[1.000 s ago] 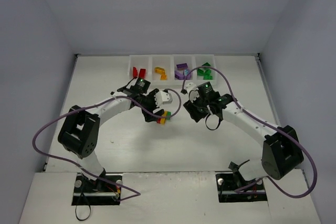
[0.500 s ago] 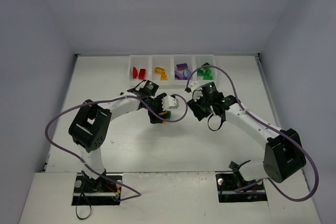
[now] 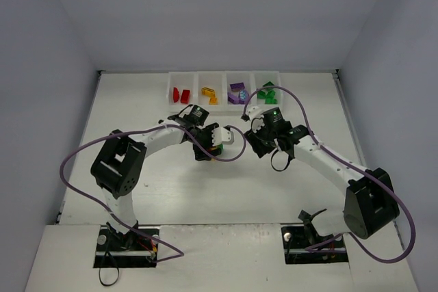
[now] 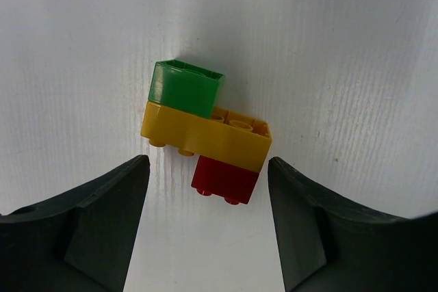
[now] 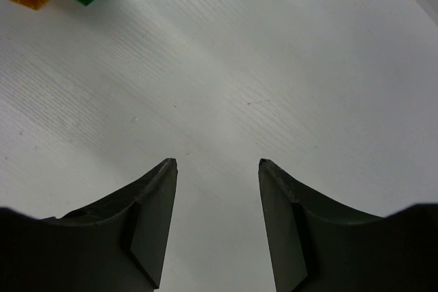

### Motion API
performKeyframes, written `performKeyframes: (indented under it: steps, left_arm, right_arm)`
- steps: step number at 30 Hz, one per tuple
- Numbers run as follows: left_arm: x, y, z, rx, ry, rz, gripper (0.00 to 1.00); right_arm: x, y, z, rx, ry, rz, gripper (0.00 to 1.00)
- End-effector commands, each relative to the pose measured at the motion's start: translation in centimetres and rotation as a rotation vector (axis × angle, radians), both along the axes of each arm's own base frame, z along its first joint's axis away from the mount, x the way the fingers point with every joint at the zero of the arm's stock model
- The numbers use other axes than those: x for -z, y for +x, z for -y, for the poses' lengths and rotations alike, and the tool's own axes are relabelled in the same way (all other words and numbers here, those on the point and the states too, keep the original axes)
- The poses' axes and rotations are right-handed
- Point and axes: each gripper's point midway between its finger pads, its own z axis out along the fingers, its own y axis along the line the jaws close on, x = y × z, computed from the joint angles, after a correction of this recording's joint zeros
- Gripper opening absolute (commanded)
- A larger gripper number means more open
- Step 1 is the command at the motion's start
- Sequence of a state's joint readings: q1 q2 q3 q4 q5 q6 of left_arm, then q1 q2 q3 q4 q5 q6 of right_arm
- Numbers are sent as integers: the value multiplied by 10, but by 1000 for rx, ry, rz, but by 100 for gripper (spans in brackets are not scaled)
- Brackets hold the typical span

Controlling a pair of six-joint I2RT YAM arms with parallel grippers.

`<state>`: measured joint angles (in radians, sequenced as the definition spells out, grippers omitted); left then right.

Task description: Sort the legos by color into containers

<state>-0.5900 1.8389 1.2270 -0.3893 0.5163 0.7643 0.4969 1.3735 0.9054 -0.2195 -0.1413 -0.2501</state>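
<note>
Sorting mostly done. At the back of the worktop [image 3: 137,111], in the row of containers [image 3: 197,77], from the left: red legos [image 3: 181,94], yellow-orange legos [image 3: 209,93], purple legos [image 3: 237,92], green legos [image 3: 267,92], one colour to a bin. Not yet sorted: a single clump [image 4: 209,135] of green, yellow-orange and red pieces, joined, lying on the worktop short of the bins. Straddled by the left gripper [image 4: 207,169], jaws wide, clear of the clump on both sides. Further right, the right gripper [image 5: 217,163], parted and empty, low over bare worktop beside the clump. Probably left to do: pulling the clump apart, then binning three pieces by colour.
</note>
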Motion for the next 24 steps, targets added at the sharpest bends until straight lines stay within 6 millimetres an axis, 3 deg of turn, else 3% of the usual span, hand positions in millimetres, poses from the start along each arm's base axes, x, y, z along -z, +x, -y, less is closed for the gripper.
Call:
performKeyframes:
  steps: [1, 11, 15, 17, 20, 24]
  left_arm:
    - [-20, 7, 7, 43, -18, 62, 64]
    - [-10, 4, 12, 72, 31, 56, 63]
    - [-12, 4, 16, 72, 14, 61, 58]
    - [-12, 5, 16, 70, 11, 64, 51]
    - [-16, 4, 16, 64, 3, 64, 25]
    - [-28, 3, 16, 40, -32, 95, 20]
  right_arm:
    - [-20, 10, -2, 22, 46, 77, 47]
    - [-24, 6, -1, 24, 60, 92, 47]
    - [-25, 5, -1, 25, 67, 97, 47]
    - [-25, 5, -1, 26, 69, 99, 47]
    - [-27, 5, -1, 27, 73, 104, 47]
    - [-36, 8, -2, 37, 88, 122, 47]
